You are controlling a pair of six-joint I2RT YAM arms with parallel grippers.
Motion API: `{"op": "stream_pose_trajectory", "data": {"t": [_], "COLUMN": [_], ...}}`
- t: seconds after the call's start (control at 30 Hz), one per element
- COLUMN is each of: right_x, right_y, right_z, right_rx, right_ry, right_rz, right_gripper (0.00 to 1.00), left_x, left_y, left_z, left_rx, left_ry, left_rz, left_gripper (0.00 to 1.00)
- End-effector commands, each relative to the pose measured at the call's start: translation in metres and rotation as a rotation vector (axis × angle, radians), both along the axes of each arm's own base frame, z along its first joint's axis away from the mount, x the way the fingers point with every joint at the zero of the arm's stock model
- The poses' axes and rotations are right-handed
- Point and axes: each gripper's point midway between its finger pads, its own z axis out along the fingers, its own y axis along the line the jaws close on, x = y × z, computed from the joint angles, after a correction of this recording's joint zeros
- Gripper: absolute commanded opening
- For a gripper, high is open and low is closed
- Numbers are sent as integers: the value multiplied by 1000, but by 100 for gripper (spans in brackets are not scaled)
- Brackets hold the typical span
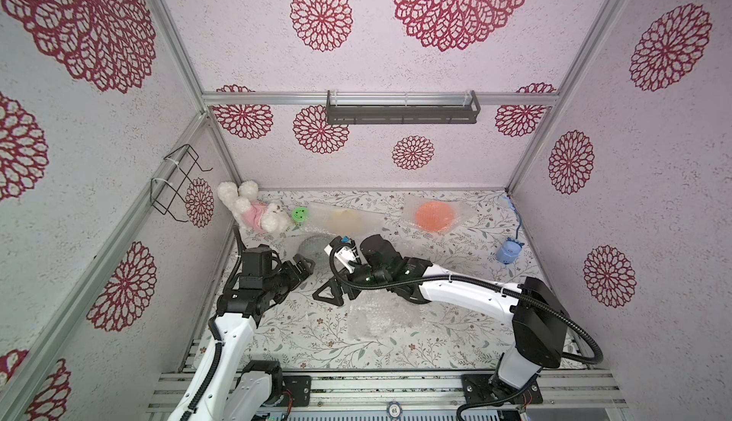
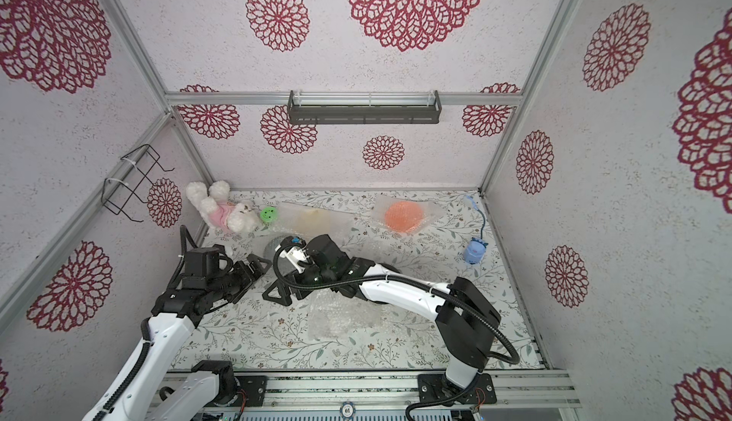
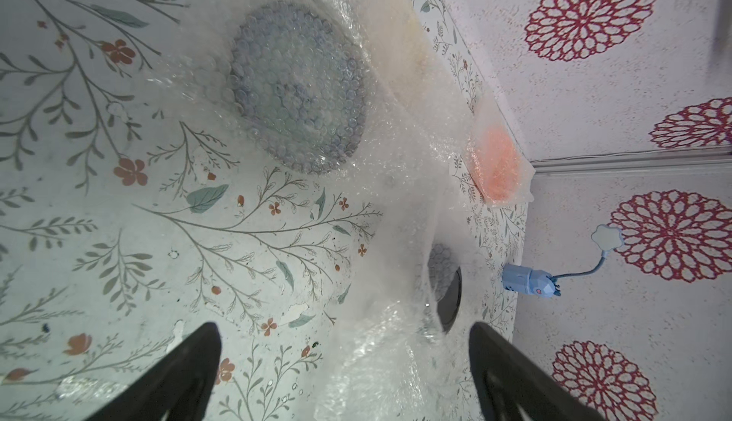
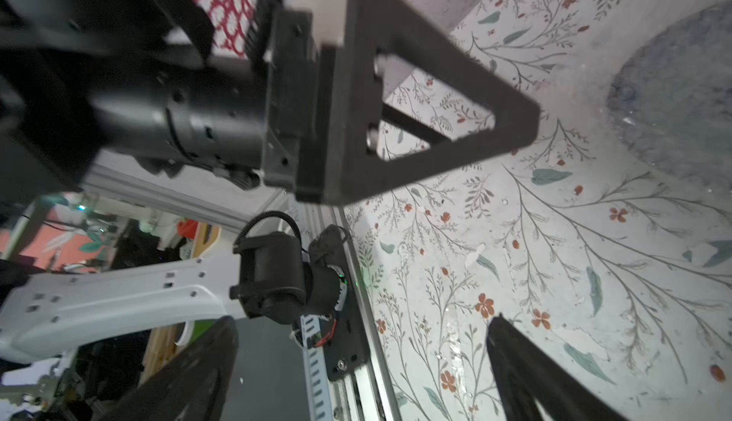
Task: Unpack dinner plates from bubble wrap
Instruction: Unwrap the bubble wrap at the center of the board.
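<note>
The worktop (image 1: pixel 297 332) wears a pale cover printed with leafy sprigs and small rust flowers. It sits inside an aluminium-framed booth whose walls (image 1: pixel 396 62) carry light textured paper with large crimson rosettes. A dark shelf rail (image 1: pixel 402 112) hangs on the far wall and a black wire rack (image 1: pixel 178 181) on the left wall. Along the far edge, from left to right, lie a white plush toy in pink (image 1: pixel 253 211), a small green smiley disc (image 1: pixel 300 214), the cream plate (image 1: pixel 344 217) under bubble wrap (image 1: pixel 325 211) and, well apart, the orange plate (image 1: pixel 435 216) in its own sheet. A blue gadget with a cord (image 1: pixel 508 250) stands near the right wall. The blue-green patterned plate (image 3: pixel 297 86) lies left of centre, covered by wrap, just beyond the left tool (image 3: pixel 342 326), whose fingers stand wide apart with nothing gripped. The black plate (image 3: pixel 451 296) shows only as a dark rim under wrap in the left wrist view; the right arm (image 1: pixel 455 286) crosses over it in both top views. A crumpled loose sheet (image 1: pixel 382 316) lies near the centre. The right tool (image 4: pixel 362 320) is spread wide too, holding nothing, and points left at the left tool close in front of it.
</note>
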Motion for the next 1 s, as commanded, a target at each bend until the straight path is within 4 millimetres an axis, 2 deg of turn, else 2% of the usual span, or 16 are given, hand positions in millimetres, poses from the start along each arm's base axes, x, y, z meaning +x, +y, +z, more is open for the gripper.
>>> {"op": "stream_pose_trajectory", "data": {"t": [0.0, 0.07, 0.13, 0.2, 0.3, 0.37, 0.43, 0.5, 0.57, 0.7, 0.77, 0.8, 0.97], "right_x": [10, 25, 47, 80, 118, 129, 127, 122, 116, 113, 113, 113, 116], "right_y": [-27, -46, -75, -117, -196, -244, -283, -300, -307, -331, -336, -337, -334], "right_z": [-3, 12, 21, 17, -7, -22, -36, -46, -54, -81, -86, -88, -97], "right_rx": [-12, -10, -39, -107, -230, -274, -270, -201, -118, -118, -92, -86, -68], "right_ry": [2, -42, -92, -107, -79, -44, 7, 68, 141, 224, 246, 252, 271], "right_rz": [-42, -108, -209, -359, -601, -726, -818, -840, -831, -889, -899, -902, -888], "right_gripper": [99, 99, 99, 99, 99, 99, 99, 99, 99, 99, 99, 99, 99], "left_x": [0, -5, -8, -9, -10, -7, -5, 2, 9, 25, 30, 32, 40], "left_y": [0, -6, -15, -34, -76, -101, -130, -166, -201, -241, -249, -250, -238], "left_z": [7, 3, 0, -3, -11, -21, -35, -45, -60, -90, -99, -112, -141], "left_rx": [16, 20, 35, 56, 155, 285, 436, 513, 538, 674, 729, 760, 858], "left_ry": [-14, 4, 5, 4, 16, 43, 92, 91, 103, 145, 156, 183, 242], "left_rz": [-15, -52, -81, -132, -251, -326, -402, -470, -523, -582, -586, -586, -544], "left_gripper": [100, 99, 99, 99, 99, 99, 100, 99, 97, 97, 97, 97, 98]}}
